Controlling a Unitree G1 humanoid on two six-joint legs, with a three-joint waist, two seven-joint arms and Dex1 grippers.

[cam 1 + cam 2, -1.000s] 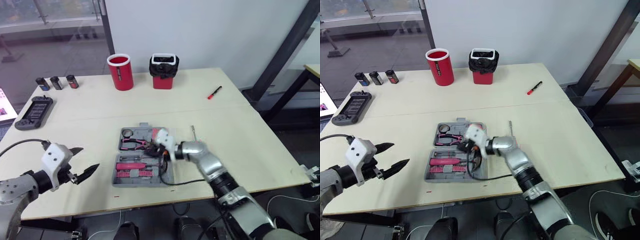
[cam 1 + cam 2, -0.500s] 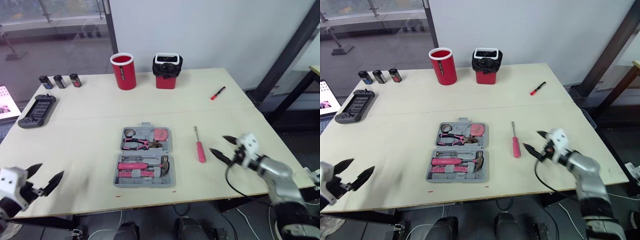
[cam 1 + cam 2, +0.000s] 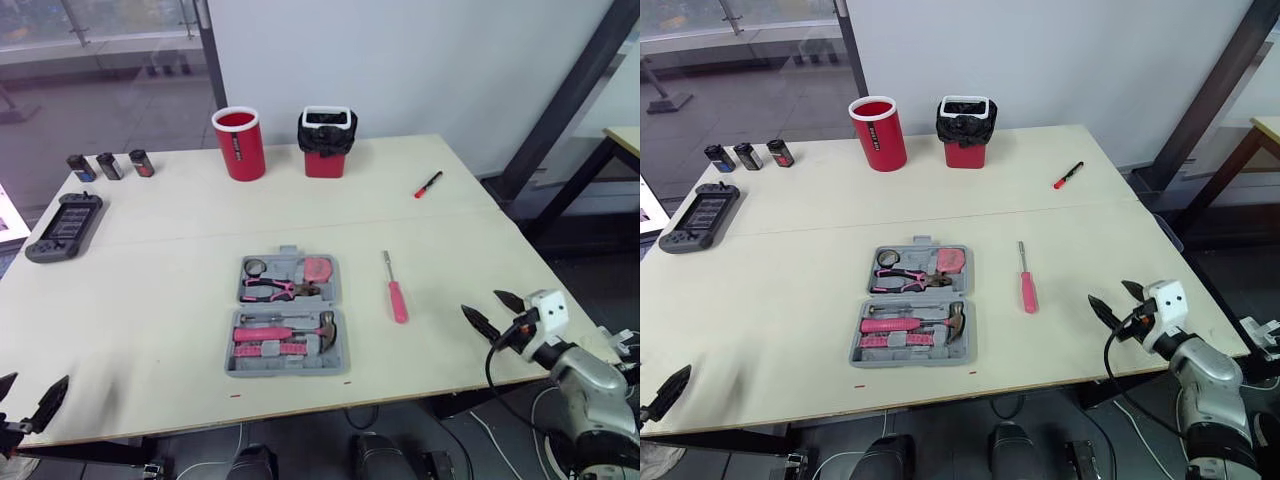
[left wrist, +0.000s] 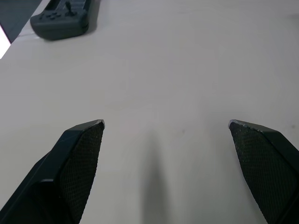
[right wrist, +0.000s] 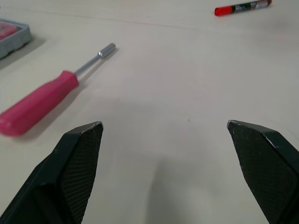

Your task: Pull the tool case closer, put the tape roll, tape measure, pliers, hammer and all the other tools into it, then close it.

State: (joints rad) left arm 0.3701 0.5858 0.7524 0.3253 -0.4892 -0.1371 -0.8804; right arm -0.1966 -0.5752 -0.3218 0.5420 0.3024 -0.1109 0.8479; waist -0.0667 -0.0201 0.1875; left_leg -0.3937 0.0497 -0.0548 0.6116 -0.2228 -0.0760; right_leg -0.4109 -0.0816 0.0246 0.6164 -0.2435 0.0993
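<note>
Tool case (image 3: 288,315) lies open mid-surface (image 3: 150,290), both halves flat. Pliers (image 3: 270,289) and hammer (image 3: 325,322) sit inside, lying crosswise, L–R. Pink-handled screwdriver (image 3: 396,290) is just R of the case on the surface, long axis running away from robot, metal tip at far end.

Far side: red cup (image 3: 239,143), red bin w/ black liner (image 3: 327,142), red marker (image 3: 429,184). Far L: three small dark containers (image 3: 104,165), dark handheld device (image 3: 65,226). Cup label too small to read.

R gripper (image 3: 482,304) is near the front R edge, fingers wide apart, empty, well apart from the screwdriver. L gripper (image 4: 166,122) is at the front L corner, also spread wide, empty.
</note>
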